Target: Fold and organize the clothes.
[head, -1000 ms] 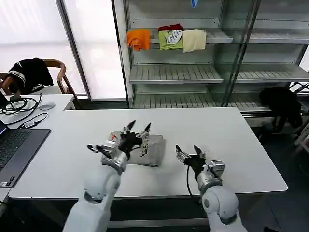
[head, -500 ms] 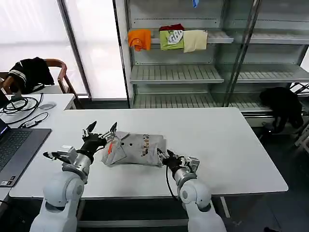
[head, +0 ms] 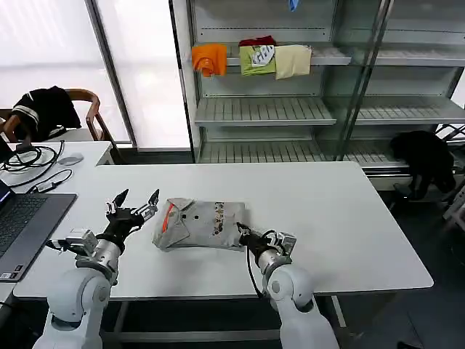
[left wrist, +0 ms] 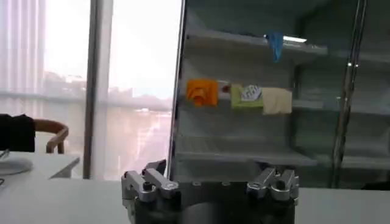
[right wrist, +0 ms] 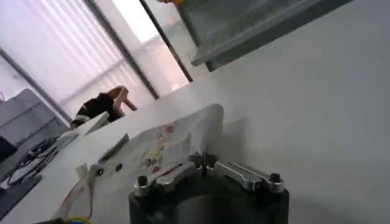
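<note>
In the head view, a folded grey shirt [head: 199,223] was seen lying on the white tabletop [head: 349,218], about midway between its front and back edges and about midway between the two arms, its collar with the orange inner band turned toward the robot's left and a small multicoloured print showing on top. The left end effector [head: 134,203] was held just beside the collar end, clear of the cloth, its two fingers spread wide with nothing between them. The right end effector [head: 245,234] was placed at the shirt's opposite edge, at or against the fabric; its fingers were closed. A laptop [head: 22,225] and cables lay on a neighbouring desk at the robot's left, and orange, green and cream garments [head: 251,58] sat on a shelf behind. In the left wrist view, the left end effector's finger bases [left wrist: 146,182] were seen set well apart above the tabletop, facing the shelves. In the right wrist view, the shirt [right wrist: 164,143] was seen directly in front of the right end effector, its print and buttons visible, and the fingers were closed together.
</note>
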`<state>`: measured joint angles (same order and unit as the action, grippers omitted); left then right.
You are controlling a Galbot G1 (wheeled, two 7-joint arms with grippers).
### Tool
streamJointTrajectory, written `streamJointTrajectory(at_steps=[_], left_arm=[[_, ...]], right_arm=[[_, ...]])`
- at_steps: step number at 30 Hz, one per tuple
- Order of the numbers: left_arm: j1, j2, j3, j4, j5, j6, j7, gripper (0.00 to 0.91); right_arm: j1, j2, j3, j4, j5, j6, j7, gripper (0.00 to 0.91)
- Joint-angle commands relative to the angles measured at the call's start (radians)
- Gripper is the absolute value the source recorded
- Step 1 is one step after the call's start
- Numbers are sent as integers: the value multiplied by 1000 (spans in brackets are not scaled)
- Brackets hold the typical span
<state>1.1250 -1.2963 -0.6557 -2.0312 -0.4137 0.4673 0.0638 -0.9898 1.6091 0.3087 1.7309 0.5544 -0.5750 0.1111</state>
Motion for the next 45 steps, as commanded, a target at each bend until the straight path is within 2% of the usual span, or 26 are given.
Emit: streamJointTrajectory(at_steps=[1,4,6,14,15,16,19,23,25,26,28,29,31,32,35,37,39,45], left_arm=[[41,13,-35,-5,-11,-28,23,907],[46,14,-33,-5,-9,-33,39,907],[45,9,-26,-3,-9,-32,40,907],[31,-16,5,26,-3,-22,31,907],[33,-17,7,28,-2,-22,31,907],[34,-19,8,32,0,-22,31,907],[41,-23,9,40,7,-23,30,907],[51,-29,7,43,21,-22,25,907],[52,-31,4,57,28,-21,21,907],[52,-31,3,61,29,-21,19,907],[57,-28,0,75,31,-25,17,907],[58,-27,-1,79,32,-27,16,907],[63,-25,-5,87,40,-32,6,907],[65,-24,-6,88,41,-34,3,907],[79,-19,-10,99,67,-88,8,907],[84,-15,-12,117,96,-163,8,907],[84,-11,-17,122,98,-181,7,907],[92,3,-13,121,99,-186,25,907]], right_arm=[[19,46,42,32,29,-3,35,0],[19,-18,52,55,68,-3,71,0],[12,-47,63,65,88,-3,77,0],[-16,-160,126,99,65,-3,89,0],[-16,-162,134,98,43,-3,91,494],[-16,-162,140,95,11,-3,92,907],[-23,-156,154,86,-112,-3,63,907],[-63,-159,159,111,-351,-3,6,907],[-87,-166,155,131,-503,6,-29,907],[-97,-170,154,143,-591,17,-41,907],[-111,-193,146,163,-683,28,-43,907],[-118,-204,150,169,-695,56,-46,907],[-122,-223,189,190,-761,87,-102,907],[-121,-224,195,191,-760,89,-102,907],[-98,-247,246,201,-755,34,-111,907],[-100,-277,282,204,-767,24,-161,907],[-110,-287,308,205,-791,43,-214,907],[-124,-313,322,195,-748,23,-212,907]])
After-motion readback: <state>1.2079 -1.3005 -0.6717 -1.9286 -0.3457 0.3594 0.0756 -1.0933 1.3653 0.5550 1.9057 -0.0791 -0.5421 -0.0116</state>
